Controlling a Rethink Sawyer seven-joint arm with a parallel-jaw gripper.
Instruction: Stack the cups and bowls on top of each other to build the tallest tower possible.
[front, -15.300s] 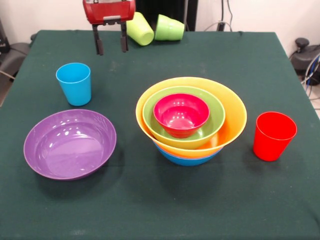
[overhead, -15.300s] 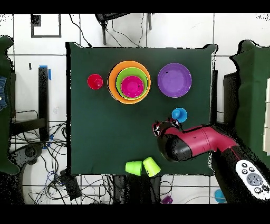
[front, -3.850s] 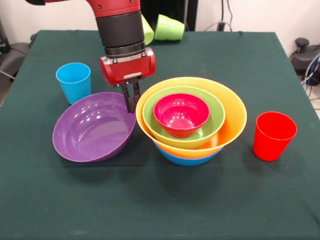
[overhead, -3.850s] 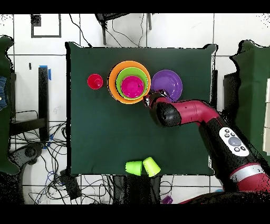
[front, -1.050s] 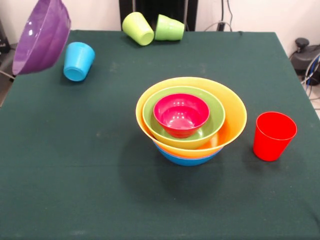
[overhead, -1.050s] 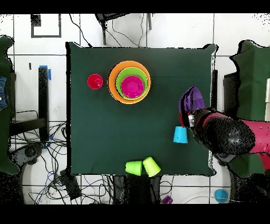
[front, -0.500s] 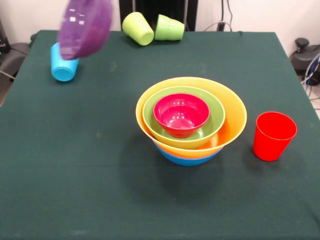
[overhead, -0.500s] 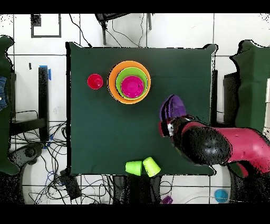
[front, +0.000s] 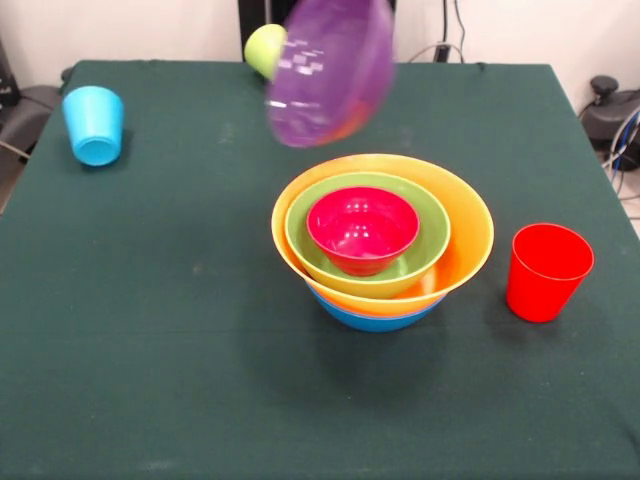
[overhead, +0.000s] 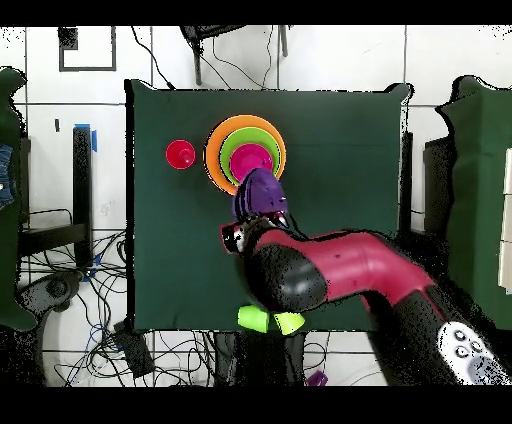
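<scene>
Place: a robot lab or test room.
Table: green cloth (front: 150, 380) over a table on a pale tiled floor (overhead: 350, 60).
Wiring: loose cables (overhead: 90, 290) lie tangled on the floor beside the table.
Robot: a red and black arm (overhead: 340, 265) reaches over the table.
Surroundings: plain white wall (front: 520, 30) behind; blue tape (overhead: 95, 137) on the floor.

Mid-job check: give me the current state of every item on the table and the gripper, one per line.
purple bowl: in the air, tilted, carried above the tower's far side
tower: upright, red, green and orange bowls nested on a blue one
red cup: upright, apart from the tower
sky blue cup: lying on its side
yellow-green cup: on its side, partly hidden by the purple bowl
gripper: at the purple bowl, holding it
</scene>
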